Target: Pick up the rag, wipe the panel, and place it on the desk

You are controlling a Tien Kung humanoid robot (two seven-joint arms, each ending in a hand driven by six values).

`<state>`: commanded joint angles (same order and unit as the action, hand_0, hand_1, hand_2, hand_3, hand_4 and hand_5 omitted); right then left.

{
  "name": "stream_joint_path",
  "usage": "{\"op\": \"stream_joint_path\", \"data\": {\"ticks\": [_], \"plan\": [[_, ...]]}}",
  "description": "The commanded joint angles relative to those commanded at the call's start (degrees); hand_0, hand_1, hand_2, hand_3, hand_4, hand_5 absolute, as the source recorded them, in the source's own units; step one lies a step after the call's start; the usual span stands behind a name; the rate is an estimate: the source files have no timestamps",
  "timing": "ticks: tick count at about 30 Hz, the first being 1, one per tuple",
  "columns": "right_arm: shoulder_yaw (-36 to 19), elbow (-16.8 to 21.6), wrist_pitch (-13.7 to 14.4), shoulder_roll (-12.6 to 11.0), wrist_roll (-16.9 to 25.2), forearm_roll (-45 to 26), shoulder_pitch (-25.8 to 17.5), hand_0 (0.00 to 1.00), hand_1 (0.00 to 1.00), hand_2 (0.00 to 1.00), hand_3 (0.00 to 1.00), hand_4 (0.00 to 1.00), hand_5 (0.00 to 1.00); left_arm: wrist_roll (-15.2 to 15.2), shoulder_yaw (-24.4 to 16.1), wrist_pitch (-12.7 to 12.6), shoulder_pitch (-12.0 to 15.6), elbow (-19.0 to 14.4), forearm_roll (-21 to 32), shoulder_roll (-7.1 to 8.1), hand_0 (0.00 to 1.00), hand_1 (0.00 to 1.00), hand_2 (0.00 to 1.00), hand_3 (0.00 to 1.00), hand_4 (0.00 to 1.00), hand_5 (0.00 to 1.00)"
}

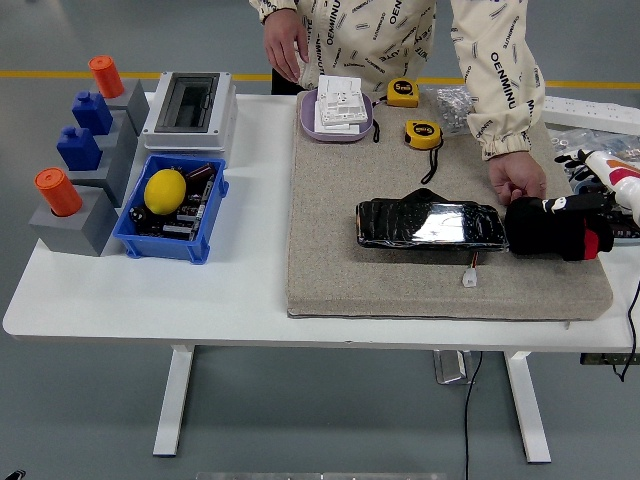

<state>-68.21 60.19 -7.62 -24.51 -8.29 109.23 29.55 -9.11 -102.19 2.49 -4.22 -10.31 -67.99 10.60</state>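
The robot's right hand point(598, 205) reaches in from three o'clock, its fingers on the black rag point(548, 227), though its grip cannot be told. The rag lies just beside the glossy black panel point(432, 223) on the surface's mat point(400, 285). A person's hand point(517, 180) touches the rag. Wiping looks not yet begun.

R hand point(590, 205) low at right edge, fingers hidden; person's hand point(518, 180) rests just beside it.
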Motion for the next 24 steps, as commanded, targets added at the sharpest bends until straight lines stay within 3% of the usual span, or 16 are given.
{"op": "stream_joint_path", "data": {"ticks": [24], "plan": [[0.5,0.1,-0.1,0.1,-0.1,0.1,-0.3,0.784,0.74,0.833,0.851,0.998,0.51,0.0,0.5,0.1,0.3,0.0,0.0,0.05,0.721,0.715,0.767,0.622,0.684,0.568]]}}
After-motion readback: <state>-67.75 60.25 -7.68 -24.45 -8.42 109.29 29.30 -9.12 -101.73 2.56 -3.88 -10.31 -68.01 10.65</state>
